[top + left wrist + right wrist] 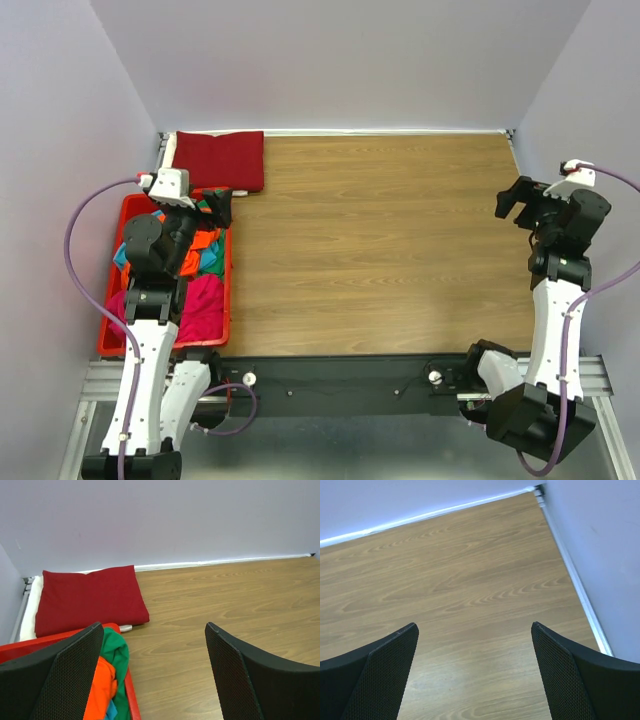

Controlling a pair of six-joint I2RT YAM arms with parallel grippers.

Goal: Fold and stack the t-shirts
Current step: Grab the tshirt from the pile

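Observation:
A dark red t-shirt (220, 159) lies folded in the table's far left corner, also seen in the left wrist view (89, 599). Orange (102, 685), green (116, 652) and teal tees sit crumpled in the red crate (227, 290), with a magenta one (203, 305) at its near end. My left gripper (219, 206) hangs open over the crate's far right corner, nothing between its fingers (75, 672). My right gripper (512, 203) is open above bare wood at the right side, empty, its fingers (565, 672) spread wide.
The red crate stands along the table's left edge, its rim (131, 690) just below my left gripper. Lilac walls close the back and both sides. A white strip (575, 580) marks the table's right edge. Bare wood (380, 250) spans the middle.

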